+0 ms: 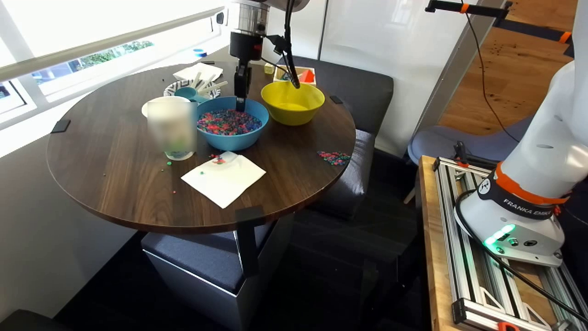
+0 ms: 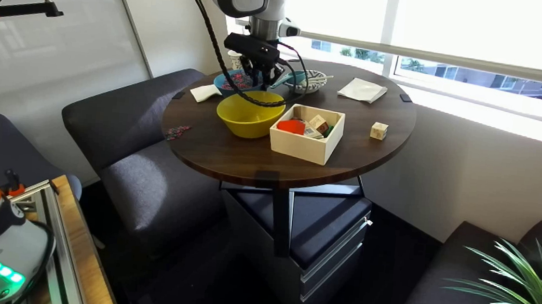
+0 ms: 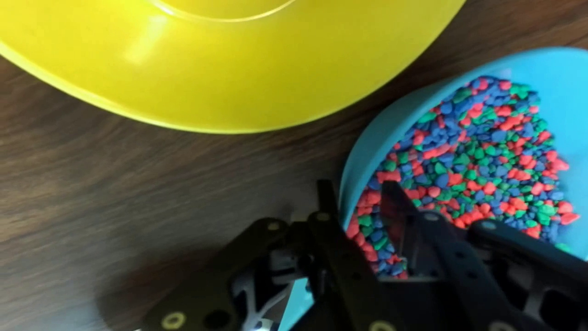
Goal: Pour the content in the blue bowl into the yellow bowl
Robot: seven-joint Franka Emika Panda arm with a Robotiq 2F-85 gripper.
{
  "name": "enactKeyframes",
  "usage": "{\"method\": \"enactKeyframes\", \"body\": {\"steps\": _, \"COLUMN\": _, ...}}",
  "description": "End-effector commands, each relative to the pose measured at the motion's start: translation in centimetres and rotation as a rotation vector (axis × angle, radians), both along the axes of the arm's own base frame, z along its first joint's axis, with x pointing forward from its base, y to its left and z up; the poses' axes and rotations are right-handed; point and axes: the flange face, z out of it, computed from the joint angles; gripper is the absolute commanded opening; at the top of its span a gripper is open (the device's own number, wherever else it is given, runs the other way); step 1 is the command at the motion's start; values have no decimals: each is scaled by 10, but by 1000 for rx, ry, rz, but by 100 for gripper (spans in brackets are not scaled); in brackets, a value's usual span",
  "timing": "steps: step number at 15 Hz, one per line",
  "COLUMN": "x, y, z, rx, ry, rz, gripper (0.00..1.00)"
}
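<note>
Far left on round dark table, in an exterior view: tall cup, mostly blurred; farther back, patterned dish with pale sticks and teal scoop; behind these, folded napkin; nearer the camera, white napkin, one corner toward table edge, few loose pieces on top; next rightward, blue bowl, standing upright on table, mouth facing straight up; round, so equally wide all ways, only axis to log the vertical one through the mouth; part-filled with the content, heap of small red, blue and green pieces; in the wrist view, heap right against the wall near the gripper, bare wall at the opposite side; fingers pointing down, astride the rim, one outside the wall, other inside; spread partway, pieces visible in the gap between inner finger and wall, so loose about the rim; outer finger close beside the wall, contact unclear; just right of that, yellow bowl, also upright and round, mouth up; apart from blue bowl, strip of table between rims in the wrist view; close by, pale wooden box with red block, in both exterior views; near table's right edge, patch of scattered pieces; far right, well off the table, robot base.
</note>
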Motion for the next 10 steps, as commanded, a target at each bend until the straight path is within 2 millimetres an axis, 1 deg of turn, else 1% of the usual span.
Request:
{"method": "enactKeyframes", "body": {"steps": 1, "x": 5, "y": -6, "z": -2, "rx": 17, "ry": 41, "rz": -35, "gripper": 3}}
{"method": "enactKeyframes", "body": {"steps": 3, "x": 4, "y": -11, "z": -3, "rx": 26, "ry": 64, "rz": -49, "gripper": 0}}
{"method": "enactKeyframes", "body": {"steps": 4, "x": 4, "y": -10, "z": -2, "rx": 33, "ry": 82, "rz": -53, "gripper": 3}}
{"method": "enactKeyframes", "body": {"steps": 8, "x": 1, "y": -3, "z": -1, "rx": 24, "ry": 141, "rz": -42, "gripper": 2}}
{"method": "enactKeyframes", "body": {"steps": 10, "x": 1, "y": -8, "z": 5, "rx": 34, "ry": 153, "rz": -71, "gripper": 2}}
